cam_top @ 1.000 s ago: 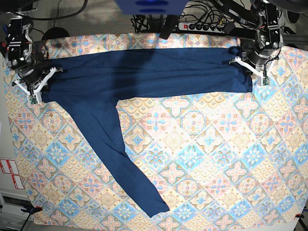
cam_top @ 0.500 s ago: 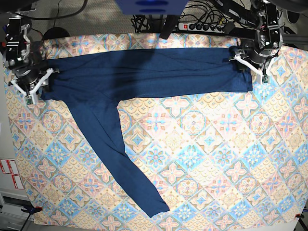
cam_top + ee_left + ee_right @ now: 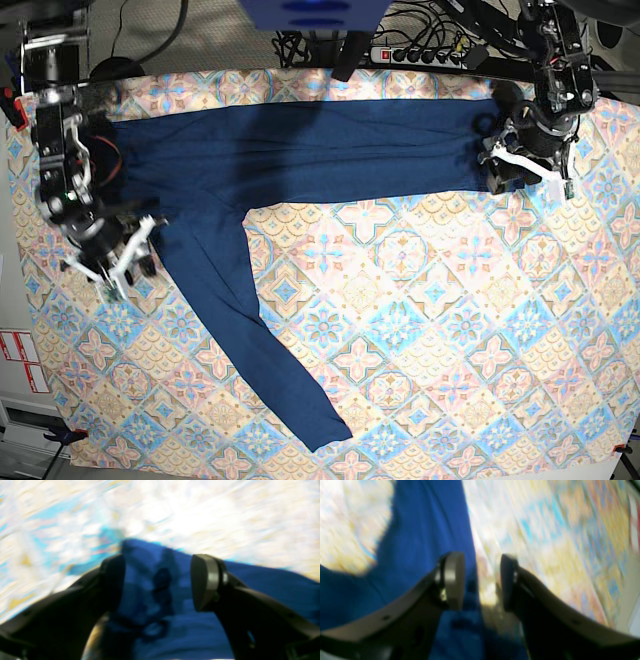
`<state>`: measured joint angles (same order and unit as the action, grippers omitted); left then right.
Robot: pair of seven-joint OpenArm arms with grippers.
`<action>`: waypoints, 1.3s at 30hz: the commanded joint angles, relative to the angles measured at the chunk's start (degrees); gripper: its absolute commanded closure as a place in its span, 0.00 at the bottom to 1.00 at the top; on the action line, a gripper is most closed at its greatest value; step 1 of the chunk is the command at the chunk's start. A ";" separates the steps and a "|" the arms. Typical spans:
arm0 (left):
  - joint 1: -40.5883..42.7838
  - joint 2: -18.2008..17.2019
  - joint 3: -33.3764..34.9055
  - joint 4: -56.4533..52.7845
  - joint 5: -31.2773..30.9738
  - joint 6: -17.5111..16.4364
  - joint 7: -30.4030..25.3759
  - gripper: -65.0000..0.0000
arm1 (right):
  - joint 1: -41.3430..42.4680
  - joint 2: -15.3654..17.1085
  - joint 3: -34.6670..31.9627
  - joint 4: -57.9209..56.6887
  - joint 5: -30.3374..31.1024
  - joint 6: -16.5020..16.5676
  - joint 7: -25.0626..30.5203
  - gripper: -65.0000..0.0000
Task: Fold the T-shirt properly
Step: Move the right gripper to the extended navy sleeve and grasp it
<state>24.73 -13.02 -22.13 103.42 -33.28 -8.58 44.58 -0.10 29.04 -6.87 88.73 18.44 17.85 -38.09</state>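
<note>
Having shifted since the earlier frame: right gripper (image 3: 120, 268), now off the shirt's (image 3: 300, 150) end and down beside the sleeve (image 3: 255, 330); left gripper (image 3: 520, 165), now slightly higher over the opposite end. Both sets of jaws now standing apart, gripping nothing.

Lying as a long dark-blue band across the far side of the cloth (image 3: 450, 320), folded lengthwise, with one sleeve trailing diagonally away from the band toward the near edge. Showing between the left jaws in the left wrist view: blue fabric (image 3: 160, 592), blurred, not pinched. Showing by the right jaws in the right wrist view: the sleeve edge (image 3: 430, 530) under one finger (image 3: 452, 580), patterned cloth under the other.

Judging progress: first lengthwise fold seemingly done; still waiting, the loose sleeve to be brought onto the band, then the band to be folded down into a small rectangle. Well short of finished.

Covering the table: cloth printed with pastel tile patterns. Running beyond the left edge: tangled cables (image 3: 300, 45) on grey floor. Sitting at the near corner: red-and-white labels (image 3: 20, 360).
</note>
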 commanded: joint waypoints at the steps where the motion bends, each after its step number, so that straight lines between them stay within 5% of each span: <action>1: 0.02 -0.57 -1.12 1.24 -1.23 0.36 -1.02 0.38 | 2.96 1.16 -0.82 -1.48 -0.02 -0.57 0.68 0.64; 12: -0.07 -0.65 -1.56 1.42 -8.35 0.45 -1.02 0.38 | 20.19 -7.01 -7.41 -28.82 -0.11 -0.57 1.21 0.64; 27: 0.28 -0.65 -1.56 1.42 -8.35 0.45 -1.02 0.39 | 26.69 -8.51 -7.59 -47.10 -0.11 -0.57 12.81 0.63; 39: 0.28 -0.65 -1.56 1.42 -8.35 0.36 -1.02 0.39 | 26.96 -9.56 -22.80 -52.55 -0.11 -0.57 18.17 0.64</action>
<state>24.93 -13.15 -23.40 103.63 -41.04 -7.79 44.58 26.22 19.09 -29.52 36.03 18.98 16.99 -18.02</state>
